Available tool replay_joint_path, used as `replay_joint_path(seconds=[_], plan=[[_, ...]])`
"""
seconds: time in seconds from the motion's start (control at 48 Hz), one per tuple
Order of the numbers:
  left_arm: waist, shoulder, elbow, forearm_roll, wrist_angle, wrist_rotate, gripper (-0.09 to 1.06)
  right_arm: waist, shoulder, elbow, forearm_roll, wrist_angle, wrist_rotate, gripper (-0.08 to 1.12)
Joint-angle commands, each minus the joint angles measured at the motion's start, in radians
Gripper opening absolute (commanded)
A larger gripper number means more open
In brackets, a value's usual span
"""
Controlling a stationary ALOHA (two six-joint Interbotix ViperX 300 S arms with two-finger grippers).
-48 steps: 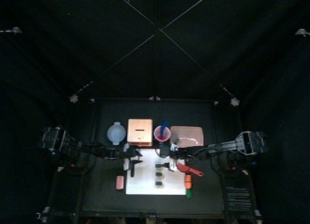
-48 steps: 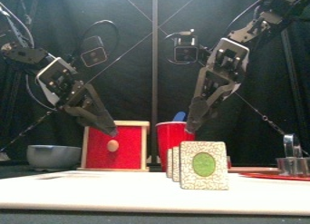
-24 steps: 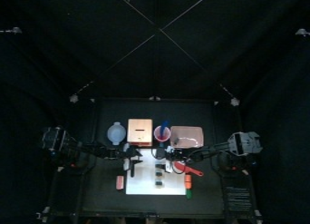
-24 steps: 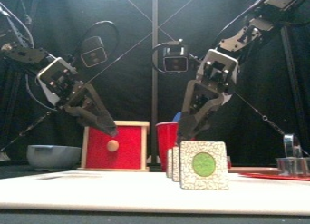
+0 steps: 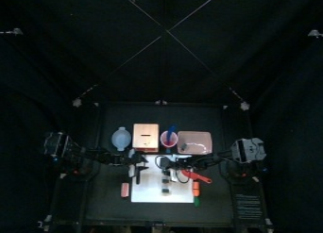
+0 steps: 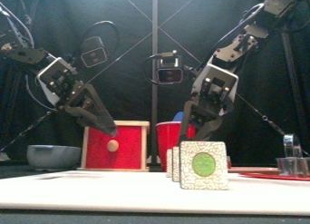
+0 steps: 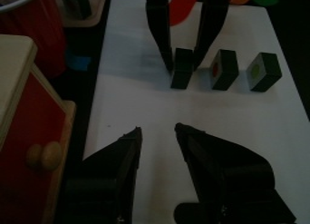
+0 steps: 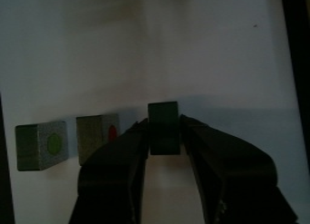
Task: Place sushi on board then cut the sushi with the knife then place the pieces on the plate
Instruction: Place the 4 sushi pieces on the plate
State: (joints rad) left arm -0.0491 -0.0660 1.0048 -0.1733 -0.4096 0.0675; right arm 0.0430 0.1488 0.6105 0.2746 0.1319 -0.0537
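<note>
Found the black counter [image 5: 108,213] carrying a white cutting board [image 5: 149,201] at its centre. Saw the left arm [image 6: 54,78] reaching in from 9 o'clock, with the left jaws spread and empty, hanging above the board's 10 o'clock corner. Saw the right arm [image 6: 237,51] reaching in from 3 o'clock to the board's middle, with the right jaws spread and lowered to either side of one sushi block; could not tell whether touching it. Noted a row of things beyond the board's far edge: a pale wooden box [image 5: 145,135] with a red drawer front at 11 o'clock, a pink tray [image 5: 195,141] at 1 o'clock, a blue-grey bowl [image 5: 121,138] at 10 o'clock, and a red cup [image 5: 169,137] at 12 o'clock. Spotted a round metal cutter [image 6: 291,164] out toward 3 o'clock, and a red knife [image 5: 198,176] lying flat at the board's 3 o'clock edge. Counted three sushi pieces [image 7: 222,69] standing upright near the board's centre, in a short row from 12 to 6 o'clock with small gaps between them. Found the end piece [image 8: 164,128], at the row's 12 o'clock end, sitting on the board between the right jaws.
</note>
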Motion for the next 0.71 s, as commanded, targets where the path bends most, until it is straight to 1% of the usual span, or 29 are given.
replay_joint_path(seconds=[0.021,0.062,0.167,0.312,0.5,0.708], plan=[[0.002,-0.005,-0.011,-0.002,-0.005,0.002,0.76,-0.003,-0.032,-0.009,0.005,0.002,0.0,0.57],[0.002,-0.005,-0.009,0.0,-0.005,0.002,0.76,-0.005,-0.041,-0.003,0.008,0.009,0.0,0.55],[0.002,-0.005,-0.009,-0.002,-0.005,0.002,0.76,-0.015,-0.097,0.032,0.017,0.035,0.002,0.56],[0.002,-0.005,-0.011,-0.002,-0.005,0.0,0.76,-0.083,-0.21,0.117,0.029,0.057,0.002,0.56],[0.002,-0.005,-0.014,-0.002,-0.005,0.0,0.76,-0.193,-0.362,0.245,0.031,0.078,0.002,0.56],[0.003,-0.005,-0.017,-0.002,-0.005,0.002,0.76,-0.367,-0.514,0.374,-0.02,0.083,0.0,0.56]])
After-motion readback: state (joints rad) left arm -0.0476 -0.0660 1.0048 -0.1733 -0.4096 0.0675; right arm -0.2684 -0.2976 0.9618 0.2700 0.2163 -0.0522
